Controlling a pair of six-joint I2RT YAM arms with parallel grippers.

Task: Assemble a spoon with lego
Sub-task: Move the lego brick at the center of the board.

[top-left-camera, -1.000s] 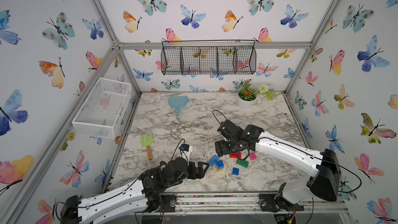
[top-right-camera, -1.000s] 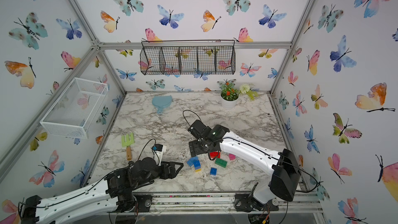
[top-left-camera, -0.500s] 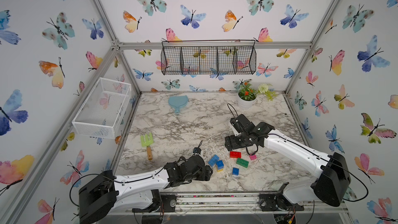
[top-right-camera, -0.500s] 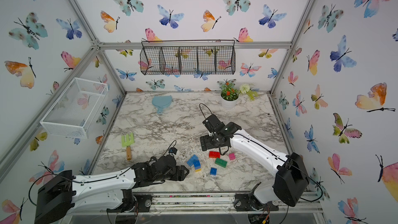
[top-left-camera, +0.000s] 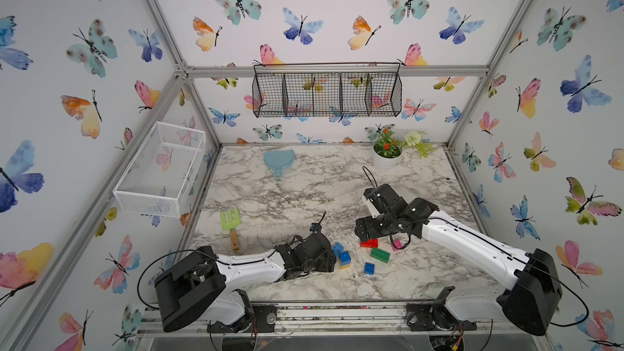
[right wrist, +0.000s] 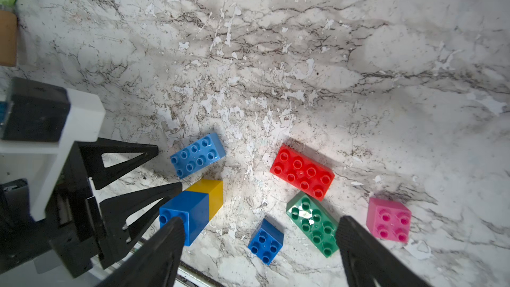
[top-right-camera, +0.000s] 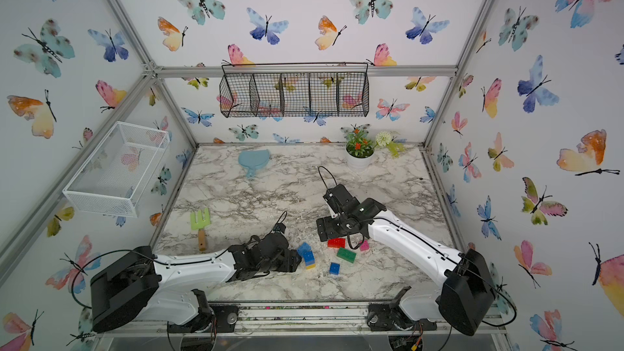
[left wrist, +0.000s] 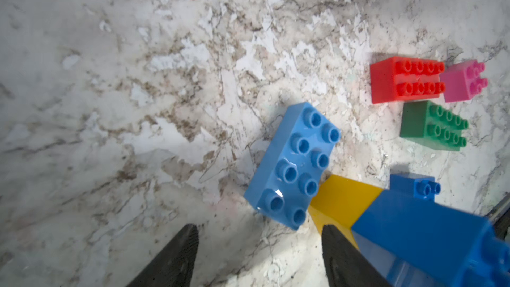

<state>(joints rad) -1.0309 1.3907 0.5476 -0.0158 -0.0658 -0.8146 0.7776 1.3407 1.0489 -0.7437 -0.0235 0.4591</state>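
Loose lego lies near the table's front: a light-blue brick (left wrist: 294,165) (top-left-camera: 337,248), a red (right wrist: 302,173) (top-left-camera: 369,243), a green (right wrist: 313,223), a pink (right wrist: 389,219) and a small blue one (right wrist: 265,241). A blue brick joined to a yellow one (right wrist: 193,208) (top-right-camera: 309,260) stands upright. No spoon is in view. My left gripper (left wrist: 260,233) (top-left-camera: 332,260) is low and open, its tips just short of the light-blue brick; one finger rests beside the yellow end. My right gripper (right wrist: 260,225) (top-right-camera: 329,229) hangs open near the red brick.
A pale green pronged utensil (top-left-camera: 230,222) lies at the left, a teal paddle (top-left-camera: 278,160) at the back, and a flower pot (top-left-camera: 386,160) at the back right. A white wire basket (top-left-camera: 162,170) hangs on the left wall and a black one (top-left-camera: 327,94) on the back wall.
My left arm has stretched out low towards the blue bricks and its jaws have narrowed somewhat. My right gripper has drawn back to the right, off the blue bricks.
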